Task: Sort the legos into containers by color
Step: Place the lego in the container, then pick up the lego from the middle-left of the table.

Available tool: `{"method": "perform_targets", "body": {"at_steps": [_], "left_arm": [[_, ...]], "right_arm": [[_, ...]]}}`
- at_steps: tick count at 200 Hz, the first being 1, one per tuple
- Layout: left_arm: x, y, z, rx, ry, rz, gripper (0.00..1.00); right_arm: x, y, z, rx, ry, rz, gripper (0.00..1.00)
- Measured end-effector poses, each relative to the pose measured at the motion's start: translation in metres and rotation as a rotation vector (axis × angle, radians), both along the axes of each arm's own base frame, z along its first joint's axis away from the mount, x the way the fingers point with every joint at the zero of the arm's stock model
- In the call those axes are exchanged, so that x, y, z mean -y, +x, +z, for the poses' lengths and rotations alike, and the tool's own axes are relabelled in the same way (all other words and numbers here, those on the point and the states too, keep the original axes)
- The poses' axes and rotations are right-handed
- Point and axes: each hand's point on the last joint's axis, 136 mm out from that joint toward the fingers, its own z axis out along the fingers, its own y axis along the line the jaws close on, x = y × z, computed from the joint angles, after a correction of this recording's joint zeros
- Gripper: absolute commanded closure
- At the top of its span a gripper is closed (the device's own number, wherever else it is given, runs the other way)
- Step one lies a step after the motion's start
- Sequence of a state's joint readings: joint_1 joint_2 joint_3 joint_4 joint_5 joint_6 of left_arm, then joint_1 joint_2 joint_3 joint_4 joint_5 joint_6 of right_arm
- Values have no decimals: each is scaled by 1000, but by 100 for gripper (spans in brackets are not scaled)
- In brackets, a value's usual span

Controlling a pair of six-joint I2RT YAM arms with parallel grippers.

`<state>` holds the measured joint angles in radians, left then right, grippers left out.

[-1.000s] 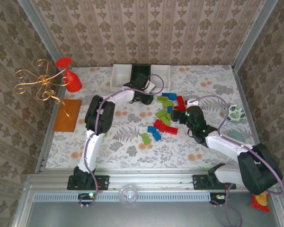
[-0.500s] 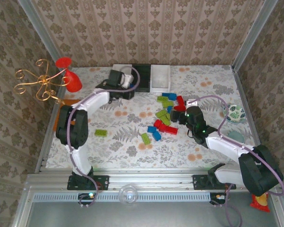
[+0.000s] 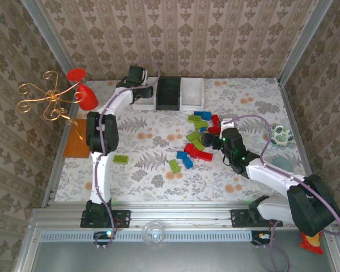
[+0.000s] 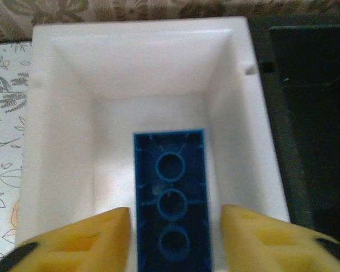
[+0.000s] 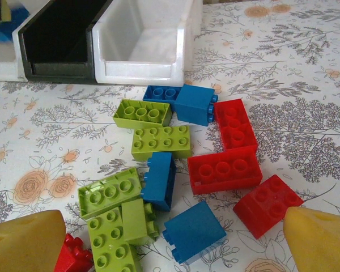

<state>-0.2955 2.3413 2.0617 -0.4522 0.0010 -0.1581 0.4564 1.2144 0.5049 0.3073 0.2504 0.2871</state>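
Floral tablecloth (image 3: 153, 170) carries most legos (image 5: 158, 141) unsorted in a pile beneath the wide-spread jaws of the right gripper (image 5: 173, 232). Farther back, the left gripper (image 4: 171, 224) hangs over the left white bin (image 4: 130, 73), jaws parted either side of a blue brick (image 4: 171, 181) inside it without touching it. Sorting looks barely begun.

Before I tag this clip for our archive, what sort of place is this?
Probably a staged robot test cell: patterned wallpaper panels in bare metal framing, a floral-print tabletop, small plastic toy bricks beside open-top bins.

Soft, even light throughout; the left wrist close-up is blurry, its white bin (image 4: 62, 141) glaring.
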Motion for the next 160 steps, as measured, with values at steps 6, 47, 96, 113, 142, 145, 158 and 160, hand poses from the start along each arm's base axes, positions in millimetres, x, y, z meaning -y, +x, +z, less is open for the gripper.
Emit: {"method": "perform_targets", "body": {"at_steps": [6, 47, 96, 113, 142, 145, 158, 160], "left_arm": [[-1, -1, -2, -10, 8, 2, 44], [-11, -40, 22, -13, 16, 0, 34], [-42, -191, 55, 36, -27, -3, 20], [-67, -245, 33, -21, 10, 40, 13], [-102, -308, -15, -162, 70, 139, 0], [-105, -313, -19, -176, 71, 153, 0], [-114, -329, -36, -228, 72, 190, 0], [-115, -330, -38, -236, 71, 196, 0]], "right_arm": [[0, 0, 0, 0, 0, 0, 0], [0, 0, 0, 0, 0, 0, 0], [-4, -1, 0, 3, -6, 16, 0], [-7, -2, 1, 5, -11, 25, 0], [-9, -2, -4, -7, -14, 34, 0], [-9, -2, -5, -11, -14, 36, 0], [-11, -2, -10, -25, -16, 44, 0], [-11, -2, -11, -26, -17, 44, 0]]}}
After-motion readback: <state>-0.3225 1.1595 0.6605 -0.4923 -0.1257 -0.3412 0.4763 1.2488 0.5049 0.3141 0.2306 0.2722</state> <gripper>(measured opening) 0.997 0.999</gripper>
